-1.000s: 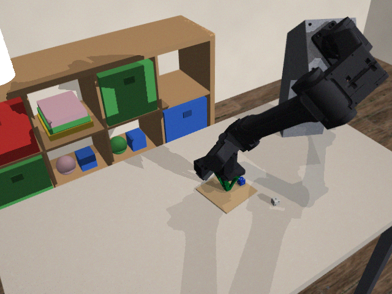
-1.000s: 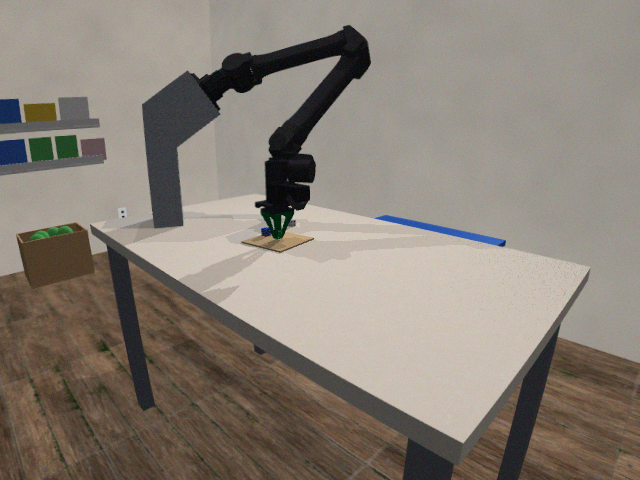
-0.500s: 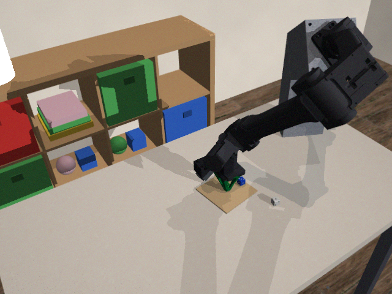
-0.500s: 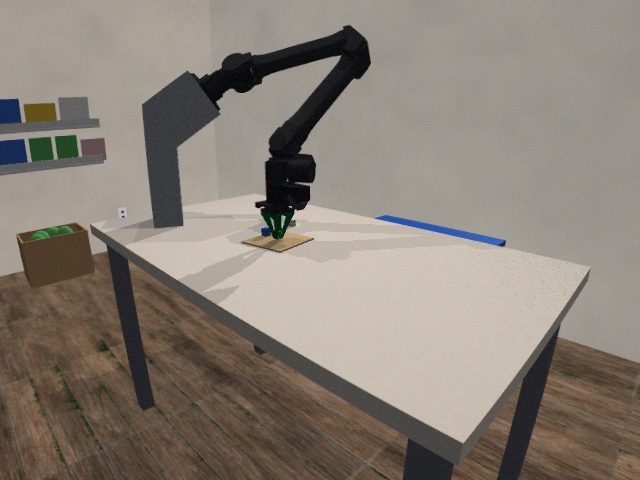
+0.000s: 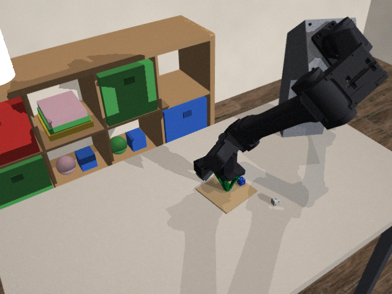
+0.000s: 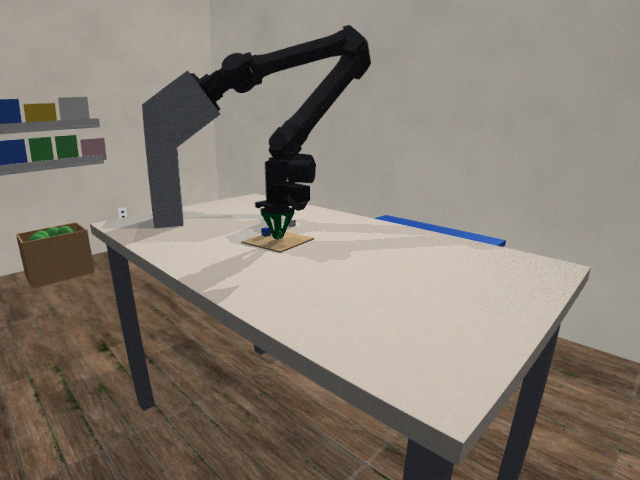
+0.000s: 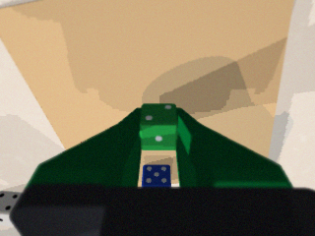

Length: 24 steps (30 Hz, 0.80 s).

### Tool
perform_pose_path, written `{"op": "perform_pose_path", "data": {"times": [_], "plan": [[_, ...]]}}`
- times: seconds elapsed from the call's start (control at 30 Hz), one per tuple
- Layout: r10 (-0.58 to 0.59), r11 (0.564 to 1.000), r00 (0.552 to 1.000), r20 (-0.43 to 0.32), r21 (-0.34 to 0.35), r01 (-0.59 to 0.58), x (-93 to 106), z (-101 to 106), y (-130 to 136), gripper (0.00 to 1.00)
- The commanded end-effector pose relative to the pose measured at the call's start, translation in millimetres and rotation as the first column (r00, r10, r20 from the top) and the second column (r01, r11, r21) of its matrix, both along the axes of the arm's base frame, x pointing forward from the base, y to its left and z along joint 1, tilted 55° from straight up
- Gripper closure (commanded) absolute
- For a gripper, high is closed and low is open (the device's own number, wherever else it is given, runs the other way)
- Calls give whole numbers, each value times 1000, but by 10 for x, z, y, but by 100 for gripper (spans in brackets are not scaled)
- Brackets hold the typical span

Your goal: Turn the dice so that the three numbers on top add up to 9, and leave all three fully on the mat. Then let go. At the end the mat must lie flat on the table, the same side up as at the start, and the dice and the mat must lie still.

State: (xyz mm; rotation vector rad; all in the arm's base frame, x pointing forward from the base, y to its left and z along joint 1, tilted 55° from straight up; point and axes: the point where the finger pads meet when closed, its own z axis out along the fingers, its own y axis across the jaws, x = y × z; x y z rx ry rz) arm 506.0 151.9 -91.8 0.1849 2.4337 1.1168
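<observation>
No lettering can be read, only pips. The gripper (image 5: pixel 227 188) (image 6: pixel 278 236) (image 7: pixel 158 116) has clenched a green die (image 7: pixel 158 127) (two pips on one face, one on another) over the tan mat (image 5: pixel 226 202) (image 6: pixel 281 246) (image 7: pixel 98 49). The blue die (image 5: pixel 241 180) (image 6: pixel 265 231) (image 7: pixel 157 176) shows five; the white die (image 5: pixel 275 201) (image 6: pixel 292 223) (image 7: pixel 7 204) lies off the mat.

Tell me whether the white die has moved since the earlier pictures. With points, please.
No. In the top view, the white die (image 5: pixel 275 201) (image 6: pixel 292 223) (image 7: pixel 7 202) still lies off the mat (image 5: pixel 227 204) (image 6: pixel 281 246) (image 7: pixel 108 49), just beyond its right-hand corner, with no visible shift.
</observation>
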Motion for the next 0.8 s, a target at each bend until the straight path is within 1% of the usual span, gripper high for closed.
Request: {"op": "perform_pose_path", "data": {"times": [0.0, 0.43, 0.77], "plan": [[-23, 1000, 1000, -6, -3, 23, 15, -38, -152, 85], [-23, 1000, 1000, -7, -3, 23, 16, -42, -147, 85], [-14, 1000, 1000, -4, 0, 14, 22, -53, -61, 85]]}}
